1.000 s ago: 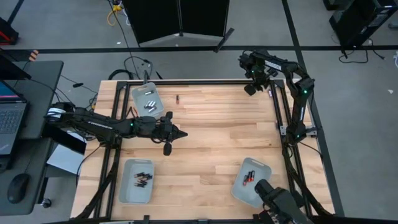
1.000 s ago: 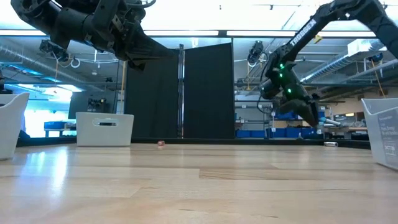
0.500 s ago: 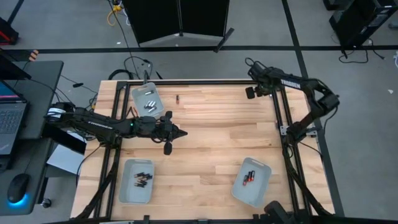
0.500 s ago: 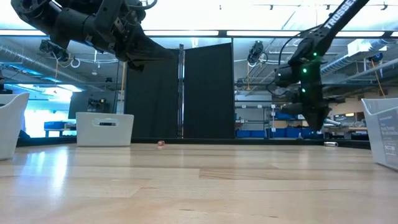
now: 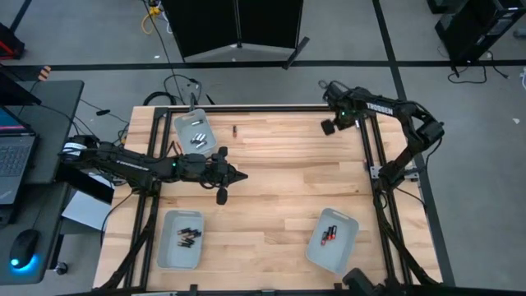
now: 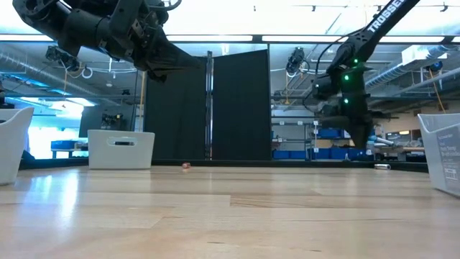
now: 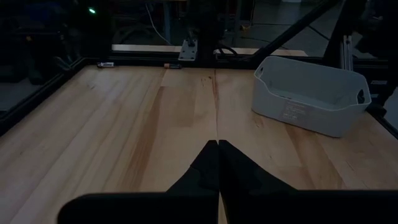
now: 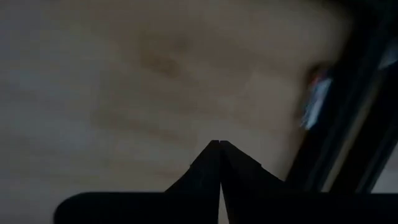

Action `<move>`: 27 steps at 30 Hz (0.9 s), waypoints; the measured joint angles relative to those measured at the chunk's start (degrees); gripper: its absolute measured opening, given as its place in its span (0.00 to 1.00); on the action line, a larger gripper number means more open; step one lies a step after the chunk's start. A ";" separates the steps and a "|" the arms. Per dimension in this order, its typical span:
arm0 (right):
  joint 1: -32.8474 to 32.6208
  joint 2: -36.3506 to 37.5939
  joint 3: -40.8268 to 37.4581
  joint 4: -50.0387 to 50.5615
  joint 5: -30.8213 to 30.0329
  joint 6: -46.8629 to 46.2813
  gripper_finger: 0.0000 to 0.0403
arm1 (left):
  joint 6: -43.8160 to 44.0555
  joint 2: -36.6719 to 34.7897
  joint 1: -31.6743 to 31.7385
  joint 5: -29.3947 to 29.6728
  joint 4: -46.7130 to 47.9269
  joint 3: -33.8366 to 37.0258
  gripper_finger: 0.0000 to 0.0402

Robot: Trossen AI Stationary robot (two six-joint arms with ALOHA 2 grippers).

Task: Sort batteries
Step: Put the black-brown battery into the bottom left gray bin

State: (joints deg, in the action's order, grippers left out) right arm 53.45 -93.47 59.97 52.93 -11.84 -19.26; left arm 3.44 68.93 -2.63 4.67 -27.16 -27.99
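**Both hands closed, batteries in three trays and loose on the desk**

On the left side of the desk (image 5: 271,164), the near-left tray (image 5: 180,239) holds a few dark batteries (image 5: 187,235) with reddish ends. The far-left tray (image 5: 192,130) holds silvery batteries (image 5: 197,136). The left hand (image 5: 239,176) hangs above the desk between these two trays and a little to their right, pointing towards the middle. Its fingers (image 7: 217,163) are pressed together with nothing between them. From the low camera this hand (image 6: 167,63) sits high above the wood.

One loose battery (image 5: 234,130) lies on the bare wood just right of the far-left tray, beyond the left hand and well apart from it. From table height it shows as a small reddish speck (image 6: 186,165) at the far edge.

On the near right, the tilted tray (image 5: 333,239) contains batteries with red ends (image 5: 329,233).

The right hand (image 5: 328,126) hovers over the far-right corner of the desk, by the frame rail. Its fingers (image 8: 217,163) meet at the tips and grip nothing. In its wrist camera a blurred battery (image 8: 313,99) lies against the dark rail, ahead of the closed fingertips and apart from them. The low camera shows a small battery (image 6: 383,166) on the desk close below and to the right of this hand (image 6: 365,142).
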 joint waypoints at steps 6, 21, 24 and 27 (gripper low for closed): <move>-7.58 2.36 -4.55 3.61 -0.04 -0.16 0.03 | -0.09 0.00 0.00 0.53 -0.13 0.00 0.01; -46.25 33.73 -16.27 15.85 8.95 -26.89 0.02 | -0.07 0.00 0.00 0.61 -0.13 0.00 0.01; -56.88 35.74 -15.34 21.59 12.11 -34.01 0.02 | -0.04 0.01 0.00 0.61 -0.13 0.00 0.01; -66.37 35.66 -14.98 24.56 18.95 -40.19 0.02 | 0.13 0.00 0.00 0.63 -0.17 0.00 0.01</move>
State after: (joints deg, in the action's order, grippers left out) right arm -12.92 -57.81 44.99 77.49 7.11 -59.44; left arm 3.57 68.93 -2.63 5.30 -27.33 -27.99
